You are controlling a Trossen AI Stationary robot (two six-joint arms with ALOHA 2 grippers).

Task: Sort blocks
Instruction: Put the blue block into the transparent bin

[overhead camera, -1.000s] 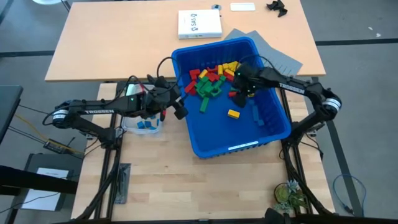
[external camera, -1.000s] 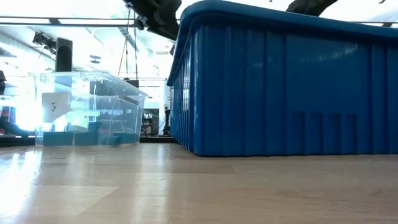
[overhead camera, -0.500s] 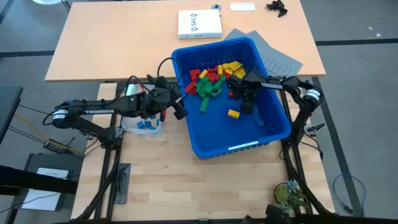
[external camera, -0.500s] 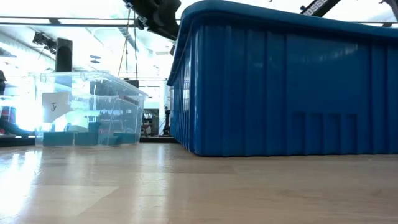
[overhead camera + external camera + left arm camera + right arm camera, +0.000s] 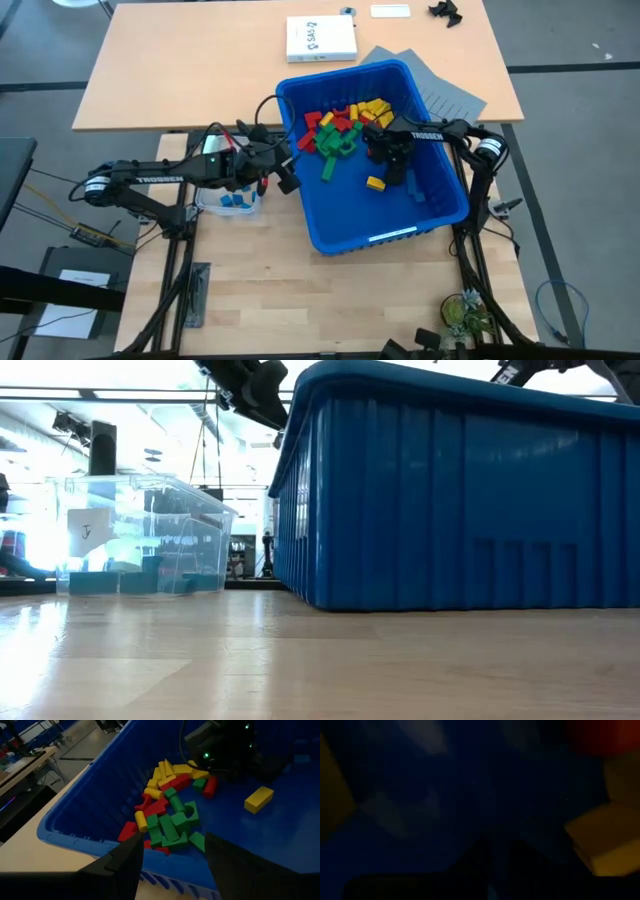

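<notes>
High view: blocks point(image 5: 342, 128) heaped at far side of blue bin point(image 5: 437, 208); right tool point(image 5: 392, 160) down inside bin, grip state can't tell; left tool point(image 5: 287, 172) at bin's left rim beside clear tub point(image 5: 206, 201); left wrist view: left fingers point(image 5: 125, 862) spread apart, nothing between; lone yellow block point(image 5: 259, 799) apart from pile.

Low view: blue bin point(image 5: 450, 500) wall hides all blocks inside, bin cut off at the right edge. Right gripper point(image 5: 385, 150) is down in the bin; fingertips too small to read from above, and the right wrist view is dark and blurred, only a yellow block point(image 5: 602, 840) and a red one discernible, cut by the edge. Clear tub point(image 5: 228, 199) mostly hidden under the left arm; its contents can't be counted.
</notes>
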